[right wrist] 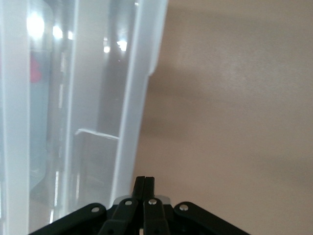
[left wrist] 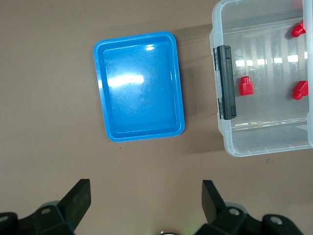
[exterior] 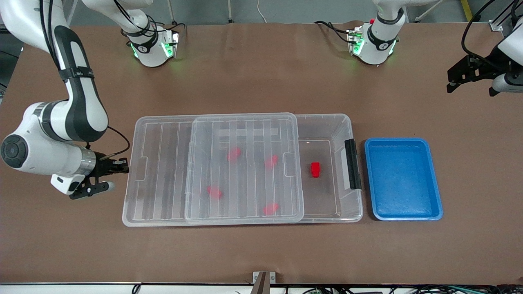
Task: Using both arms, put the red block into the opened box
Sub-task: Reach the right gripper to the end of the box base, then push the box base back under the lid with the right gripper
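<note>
The clear box (exterior: 347, 122) lies mid-table. Its ribbed lid (exterior: 163, 171) is slid toward the right arm's end, which uncovers the part by the black latch (exterior: 352, 163). One red block (exterior: 315, 169) rests on the uncovered floor. Several more red blocks show blurred under the lid. My right gripper (exterior: 124, 166) is shut and empty, low at the lid's outer end; the right wrist view shows it (right wrist: 145, 183) beside the lid's rim (right wrist: 139, 98). My left gripper (exterior: 450, 81) hangs open and empty over the left arm's end of the table. In the left wrist view (left wrist: 146, 196), the red block (left wrist: 245, 86) lies inside the box (left wrist: 266, 144).
A blue tray (exterior: 402, 178) with nothing in it sits beside the box's latch end, toward the left arm's end of the table; it also shows in the left wrist view (left wrist: 139, 93). Bare brown tabletop (exterior: 261, 253) surrounds both.
</note>
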Robot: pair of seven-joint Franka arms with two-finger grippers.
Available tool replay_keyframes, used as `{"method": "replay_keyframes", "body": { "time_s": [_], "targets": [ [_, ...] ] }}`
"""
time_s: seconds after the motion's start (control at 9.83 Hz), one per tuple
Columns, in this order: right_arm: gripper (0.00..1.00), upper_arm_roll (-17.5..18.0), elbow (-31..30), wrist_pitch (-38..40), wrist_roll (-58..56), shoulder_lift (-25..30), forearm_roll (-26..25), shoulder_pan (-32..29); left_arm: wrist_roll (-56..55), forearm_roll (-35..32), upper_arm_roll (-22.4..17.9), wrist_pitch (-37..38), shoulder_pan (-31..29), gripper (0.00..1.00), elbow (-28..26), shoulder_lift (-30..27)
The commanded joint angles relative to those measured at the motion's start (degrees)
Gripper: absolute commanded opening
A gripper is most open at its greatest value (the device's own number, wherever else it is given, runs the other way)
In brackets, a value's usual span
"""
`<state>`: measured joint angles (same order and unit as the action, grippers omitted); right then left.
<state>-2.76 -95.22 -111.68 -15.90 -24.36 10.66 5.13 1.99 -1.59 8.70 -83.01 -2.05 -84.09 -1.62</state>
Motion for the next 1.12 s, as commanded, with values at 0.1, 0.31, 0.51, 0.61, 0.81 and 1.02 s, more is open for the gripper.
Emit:
{"method": "replay_keyframes", "body": {
  "time_s": [0.1, 0.31, 0.51, 0.61, 0.81, 1.02],
  "targets": [
    [0.00, -0.32, -0.75, -1.26, 5.24, 0.02, 2.17, 4.26, -0.41, 0.88, -0.17, 0.04, 0.12, 1.00, -1.86, 0.21],
    [0.00, -0.32, -0.49, -2.40, 8.68, -0.77, 2.18, 7.16, -0.50, 0.97, -0.17, 0.13, 0.21, 1.00, -1.77, 0.21],
    [0.00, -0.32, 0.12, -2.75, 10.62, -1.56, 2.18, 9.36, -0.41, 0.97, -0.17, 0.13, 0.21, 1.00, -1.77, 0.13],
    [0.00, -0.32, 0.73, -2.75, 11.32, -2.18, 2.35, 10.16, -0.41, 0.97, -0.17, 0.13, 0.21, 1.00, -1.69, 0.21],
    [0.00, -0.32, 1.18, -2.84, 13.52, -2.36, 4.37, 12.52, -0.41, 0.97, -0.17, 0.13, 0.29, 1.00, -1.77, 0.21],
    [0.00, -0.32, 1.27, -4.24, 15.27, -2.71, 4.46, 13.50, -0.41, 0.97, -0.17, 0.13, 0.30, 1.00, -1.77, 0.21]
  ]
}}
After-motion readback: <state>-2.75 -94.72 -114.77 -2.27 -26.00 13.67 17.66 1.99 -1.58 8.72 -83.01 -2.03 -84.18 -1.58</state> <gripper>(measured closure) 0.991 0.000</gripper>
